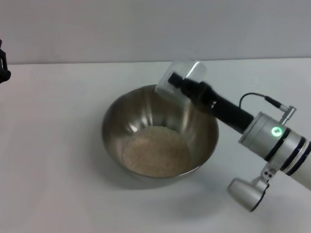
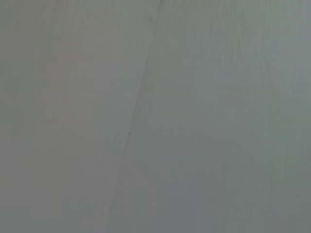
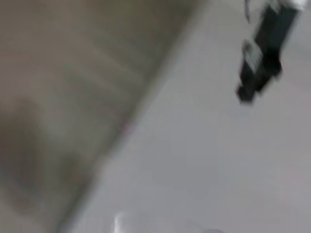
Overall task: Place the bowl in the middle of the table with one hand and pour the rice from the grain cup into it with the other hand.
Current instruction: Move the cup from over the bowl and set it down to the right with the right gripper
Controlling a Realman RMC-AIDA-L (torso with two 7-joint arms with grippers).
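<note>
The steel bowl (image 1: 111, 121) stands on the middle of the white table (image 1: 53, 189), and a pale heap of rice (image 1: 155, 151) covers its bottom. Over the bowl's far rim, my right gripper (image 1: 179, 81) is shut on the clear grain cup (image 1: 193, 71). The cup is tipped with its mouth toward the bowl, and I see no grains in it. My left gripper (image 1: 3, 63) shows only as a black sliver at the far left edge, well away from the bowl. It also appears far off and blurred in the right wrist view (image 3: 260, 53).
The right arm's white-and-silver forearm (image 1: 282, 141) reaches in low from the right front. A grey wall (image 1: 146, 29) runs behind the table's back edge. The left wrist view holds only a plain grey surface (image 2: 155, 116).
</note>
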